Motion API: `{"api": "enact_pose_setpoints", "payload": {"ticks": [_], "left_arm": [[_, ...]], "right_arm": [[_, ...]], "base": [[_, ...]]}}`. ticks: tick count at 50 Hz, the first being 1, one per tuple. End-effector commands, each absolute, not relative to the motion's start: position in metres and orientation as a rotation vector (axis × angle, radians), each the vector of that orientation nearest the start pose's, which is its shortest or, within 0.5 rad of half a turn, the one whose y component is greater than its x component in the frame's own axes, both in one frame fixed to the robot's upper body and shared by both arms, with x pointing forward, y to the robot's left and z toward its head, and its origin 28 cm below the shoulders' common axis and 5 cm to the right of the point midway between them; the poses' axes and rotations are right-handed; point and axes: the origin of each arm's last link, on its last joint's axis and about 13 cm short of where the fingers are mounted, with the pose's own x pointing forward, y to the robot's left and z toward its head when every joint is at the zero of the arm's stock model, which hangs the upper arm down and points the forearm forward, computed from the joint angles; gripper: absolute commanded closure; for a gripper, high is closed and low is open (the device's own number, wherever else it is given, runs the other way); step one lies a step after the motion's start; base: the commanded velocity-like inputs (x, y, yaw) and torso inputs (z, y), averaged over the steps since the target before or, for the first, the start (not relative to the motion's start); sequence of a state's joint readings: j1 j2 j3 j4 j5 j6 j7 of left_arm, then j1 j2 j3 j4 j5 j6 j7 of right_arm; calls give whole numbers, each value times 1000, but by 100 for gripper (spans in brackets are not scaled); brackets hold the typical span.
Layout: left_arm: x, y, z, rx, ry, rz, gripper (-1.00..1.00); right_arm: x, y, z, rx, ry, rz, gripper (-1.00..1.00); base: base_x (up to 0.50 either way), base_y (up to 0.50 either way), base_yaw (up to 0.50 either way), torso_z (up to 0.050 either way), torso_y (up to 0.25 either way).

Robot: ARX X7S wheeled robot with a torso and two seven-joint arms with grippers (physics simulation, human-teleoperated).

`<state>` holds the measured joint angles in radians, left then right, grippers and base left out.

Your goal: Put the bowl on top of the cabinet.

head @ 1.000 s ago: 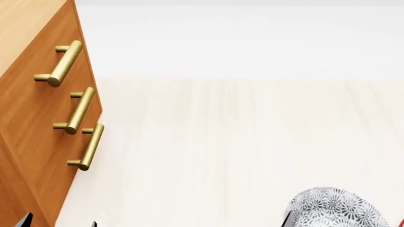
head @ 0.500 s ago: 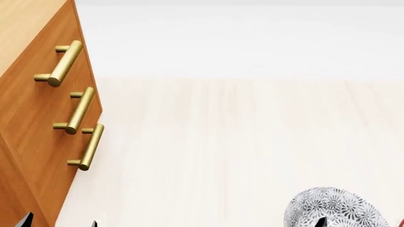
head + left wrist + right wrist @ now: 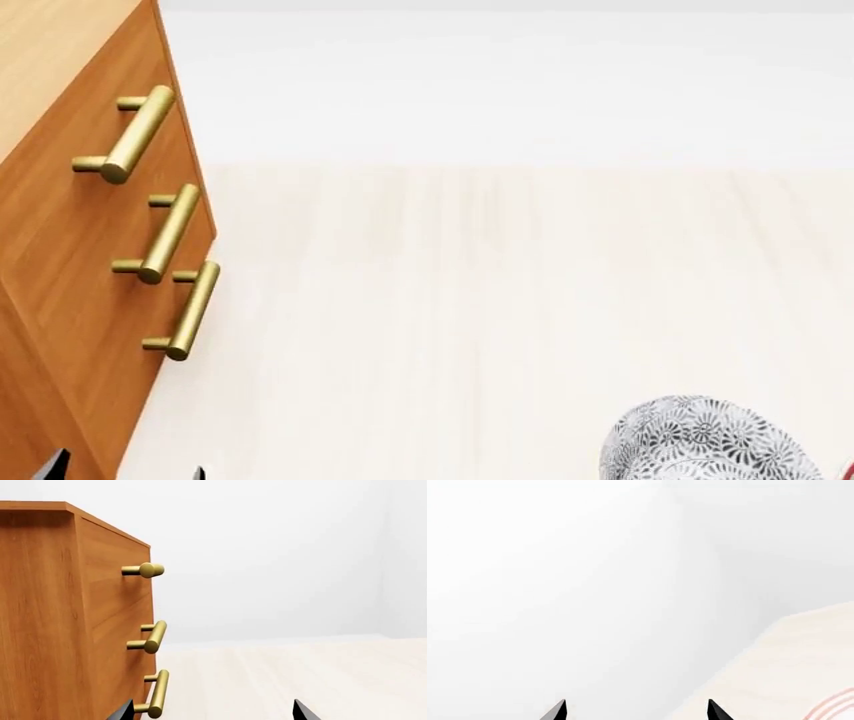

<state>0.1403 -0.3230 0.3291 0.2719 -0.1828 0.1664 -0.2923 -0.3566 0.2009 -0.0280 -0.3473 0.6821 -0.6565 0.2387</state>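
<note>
- Bowl sitting on the bench at the near right edge of head view, well apart from cabinet.
- Cabinet standing at far left, handles facing right.
- Left claw gaping, empty, near cabinet front.
- Right claw gaping, holding nothing.
- Plate edge showing in right wrist view.

The cabinet stands at far left, the bowl on the floor at near right.
</note>
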Motion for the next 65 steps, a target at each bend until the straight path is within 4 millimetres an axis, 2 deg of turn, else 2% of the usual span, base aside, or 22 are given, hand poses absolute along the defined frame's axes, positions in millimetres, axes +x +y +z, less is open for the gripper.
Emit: {"api": "enact_pose_setpoints", "payload": {"ticks": [1, 4, 17, 42, 65], "left_arm": [[169, 201, 44, 3, -206, -102, -100], [170, 201, 44, 4, -204, -102, -100], [171, 201, 43, 4, -202, -101, -100], [170, 201, 43, 4, -203, -101, -100], [171, 201, 43, 4, -201, -101, -100]], "right_arm": [[129, -142, 68, 643, -557, -352, -100], [129, -143, 67, 683, -561, -321, -100], [125, -152, 62, 842, -539, -399, -100], [126, -157, 58, 899, -519, -448, -100], [135, -160, 52, 1015, -371, -449, -100]], "base": [[0, 0, 0, 0, 0], [0, 0, 0, 0, 0], [0, 0, 0, 0, 0], [0, 0, 0, 0, 0], [0, 0, 0, 0, 0]]}}
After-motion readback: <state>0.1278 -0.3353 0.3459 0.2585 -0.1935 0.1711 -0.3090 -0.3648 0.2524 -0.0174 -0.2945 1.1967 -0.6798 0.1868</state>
